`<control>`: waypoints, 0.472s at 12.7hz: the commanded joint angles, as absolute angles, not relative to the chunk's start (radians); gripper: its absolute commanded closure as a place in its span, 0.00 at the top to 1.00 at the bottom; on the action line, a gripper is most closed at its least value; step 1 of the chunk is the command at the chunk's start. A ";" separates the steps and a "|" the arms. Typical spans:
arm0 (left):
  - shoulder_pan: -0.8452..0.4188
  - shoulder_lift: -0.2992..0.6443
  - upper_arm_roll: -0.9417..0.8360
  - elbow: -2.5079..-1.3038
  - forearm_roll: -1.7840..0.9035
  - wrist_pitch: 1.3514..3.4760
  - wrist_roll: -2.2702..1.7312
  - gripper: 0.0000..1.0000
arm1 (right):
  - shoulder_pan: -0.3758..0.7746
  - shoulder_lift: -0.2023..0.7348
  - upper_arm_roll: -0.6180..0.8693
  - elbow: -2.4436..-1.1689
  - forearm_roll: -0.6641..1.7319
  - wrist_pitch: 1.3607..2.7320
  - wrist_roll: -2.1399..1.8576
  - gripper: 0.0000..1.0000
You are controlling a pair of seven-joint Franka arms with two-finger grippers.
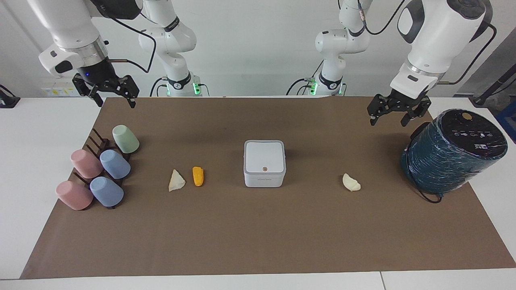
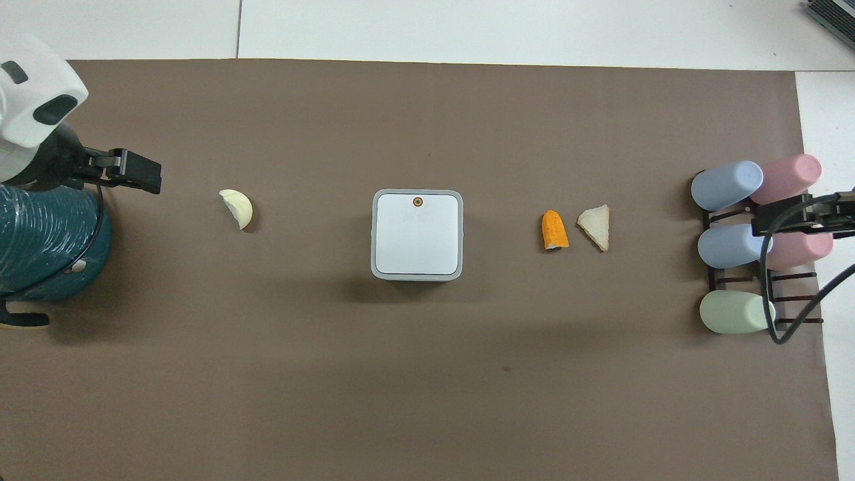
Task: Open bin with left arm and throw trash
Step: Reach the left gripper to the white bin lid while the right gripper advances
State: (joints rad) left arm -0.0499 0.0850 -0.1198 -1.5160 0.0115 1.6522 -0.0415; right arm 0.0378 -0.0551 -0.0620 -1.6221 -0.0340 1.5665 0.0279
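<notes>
- In the middle of the brown mat on the table stands the bin, its lid shut flat, the small orange dot on the lid edge that is away from the robots.
- Beside the bin, toward the right arm's end, lie the orange piece and next to it a cream wedge; the two are close but apart.
- Beside the bin, toward the left arm's end, lies the second cream wedge, alone on the mat.
- The left pincer hangs in the air over the mat, between the bin and the dark teal cylinder, close to the cylinder; its fingers are apart and hold nothing.
- The right pincer waits up in the air, above the rack of pastel cups at the mat's side edge; its fingers are spread and empty too.
</notes>
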 commanded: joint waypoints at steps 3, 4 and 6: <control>-0.110 0.038 -0.110 -1.585 0.017 1.697 -0.074 1.00 | 0.035 -0.083 -0.058 -1.660 -0.037 1.571 0.014 1.00; -0.113 0.038 -0.110 -1.585 0.017 1.697 -0.074 1.00 | 0.032 -0.081 -0.058 -1.660 -0.037 1.571 0.014 1.00; -0.147 0.038 -0.110 -1.586 0.008 1.713 -0.115 1.00 | 0.029 -0.087 -0.058 -1.666 -0.037 1.571 0.012 1.00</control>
State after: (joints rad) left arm -0.1104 0.0717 -0.1218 -1.5409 0.0099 1.6755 -0.0702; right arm 0.0375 -0.0559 -0.0619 -1.6304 -0.0340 1.5665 0.0277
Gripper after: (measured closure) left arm 0.000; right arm 0.000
